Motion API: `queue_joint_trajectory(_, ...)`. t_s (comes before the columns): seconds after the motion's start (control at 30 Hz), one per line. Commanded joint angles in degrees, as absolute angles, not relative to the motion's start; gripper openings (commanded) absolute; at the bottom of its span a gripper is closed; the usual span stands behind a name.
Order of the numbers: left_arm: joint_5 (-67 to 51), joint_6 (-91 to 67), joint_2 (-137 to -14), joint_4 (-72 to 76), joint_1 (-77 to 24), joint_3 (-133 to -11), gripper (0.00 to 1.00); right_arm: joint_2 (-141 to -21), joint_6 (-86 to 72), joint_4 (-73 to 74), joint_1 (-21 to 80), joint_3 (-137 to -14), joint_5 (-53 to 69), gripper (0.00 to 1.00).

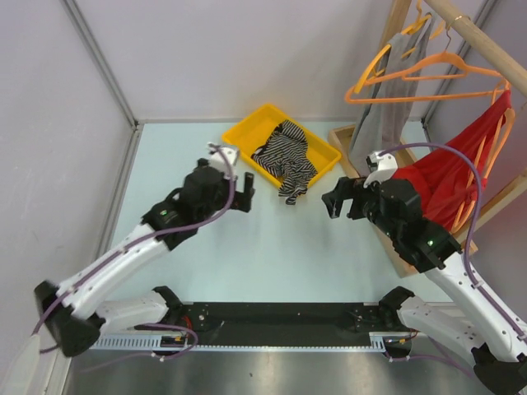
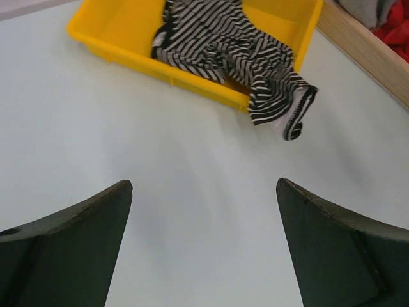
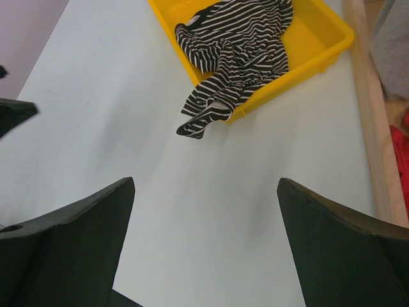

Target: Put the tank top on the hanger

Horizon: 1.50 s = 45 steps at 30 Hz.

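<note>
1. Top view. The tank top (image 1: 286, 160) lies crumpled in the yellow tray (image 1: 239, 132) at the far middle of the table (image 1: 272, 263). One end spills over the near rim onto the tabletop. The left gripper (image 1: 244, 196) sits just left of that spill and the right gripper (image 1: 333, 202) just right of it. Both have their jaws spread wide and hold nothing. The hanger (image 1: 449, 56) hangs on the wooden rail (image 1: 478, 37) at far right, well apart from the garment.
2. Left wrist view. The fingers (image 2: 77, 249) stand apart with bare table between them. The dark-edged spilled end lies at far right. Judge the cloth thin, light and limp: it will sag and bunch when you lift it.
3. Right wrist view. The fingers (image 3: 345, 243) are likewise spread. You cannot pick out the strap openings in the heap. Take hold at the overhanging end, clear of the tray wall. You will probably need both grippers to spread it.
</note>
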<state>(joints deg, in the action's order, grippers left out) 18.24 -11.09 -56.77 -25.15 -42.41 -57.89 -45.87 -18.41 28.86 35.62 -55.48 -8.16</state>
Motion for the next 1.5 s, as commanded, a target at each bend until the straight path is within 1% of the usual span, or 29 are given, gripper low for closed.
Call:
queue_joint_trajectory(0.0,13.20,-11.78,-68.00,-17.32,-46.84,-63.97,0.99,-43.95,-19.86,27.51,34.81,-54.93,-10.02,1.00)
queue_joint_trajectory(0.03,12.31,-11.78,-73.51,-16.71,-47.37,-65.29,0.99,-43.95,-19.86,27.51,34.72,-54.93,-9.93,1.00)
queue_joint_trajectory(0.2,3.79,-12.13,-89.09,-12.84,-48.25,-74.96,0.99,-43.24,-20.04,27.86,34.54,-54.76,-9.58,1.00)
queue_joint_trajectory(0.23,4.30,-12.13,-93.38,-12.31,-48.25,-76.10,0.99,-43.24,-20.04,27.77,34.54,-54.67,-9.06,1.00)
queue_joint_trajectory(0.33,6.32,-11.08,-99.83,-12.56,-48.25,-82.07,0.99,-42.89,-20.04,27.68,34.45,-54.58,-8.09,1.00)
queue_joint_trajectory(0.37,6.85,-10.47,-103.93,-14.13,-48.25,-85.57,0.99,-42.72,-20.04,27.69,34.45,-54.49,-8.00,1.00)
queue_joint_trajectory(0.5,8.26,-9.05,-111.25,-15.99,-48.16,-91.57,0.99,-42.54,-19.86,27.86,34.28,-54.32,-7.82,1.00)
queue_joint_trajectory(0.57,12.19,-8.96,-113.63,-19.23,-48.16,-95.08,0.99,-42.45,-19.78,27.95,34.28,-54.32,-7.65,1.00)
queue_joint_trajectory(0.67,13.63,-8.70,-116.45,-20.30,-47.82,-96.33,0.98,-42.19,-19.51,28.04,34.19,-54.32,-7.47,1.00)
queue_joint_trajectory(0.73,13.45,-9.14,-117.94,-21.00,-47.46,-96.85,0.90,-42.10,-19.42,28.12,34.01,-54.32,-7.38,1.00)
queue_joint_trajectory(0.77,13.27,-9.23,-118.30,-21.44,-47.03,-96.94,0.84,-42.10,-19.42,28.39,34.10,-54.49,-7.30,1.00)
queue_joint_trajectory(0.87,12.83,-9.40,-117.78,-21.71,-46.23,-95.89,0.25,-41.66,-19.42,28.65,34.01,-54.67,-7.38,1.00)
queue_joint_trajectory(0.9,13.18,-9.40,-116.99,-21.45,-46.06,-95.63,0.00,-41.49,-19.34,28.83,34.01,-54.67,-7.64,1.00)
queue_joint_trajectory(1.0,14.93,-8.44,-111.55,-21.01,-45.18,-96.32,0.00,-41.05,-19.25,28.83,33.75,-54.67,-7.82,1.00)
queue_joint_trajectory(1.03,15.81,-7.57,-107.97,-21.09,-44.91,-97.98,0.00,-41.04,-19.25,28.92,33.75,-54.75,-7.82,1.00)
queue_joint_trajectory(1.1,16.87,-6.42,-104.69,-21.62,-44.47,-100.62,0.00,-41.31,-19.25,28.83,33.66,-54.76,-7.56,1.00)
queue_joint_trajectory(1.23,21.17,-0.20,-96.78,-24.60,-44.47,-111.06,0.00,-41.40,-19.42,28.92,33.58,-54.76,-7.30,1.00)
queue_joint_trajectory(1.27,21.53,1.30,-93.20,-24.70,-44.56,-112.05,0.00,-41.40,-19.42,28.92,33.57,-54.67,-7.12,1.00)
queue_joint_trajectory(1.33,23.36,4.20,-89.23,-24.61,-45.35,-112.94,0.00,-41.13,-19.34,29.00,33.57,-54.67,-7.12,1.00)
queue_joint_trajectory(1.37,24.42,5.18,-84.86,-24.70,-45.61,-112.85,0.00,-41.05,-19.34,29.00,33.57,-54.67,-7.12,1.00)
queue_joint_trajectory(1.47,28.98,9.75,-78.59,-25.22,-47.37,-110.14,0.00,-40.96,-19.34,29.00,33.49,-54.84,-6.95,1.00)
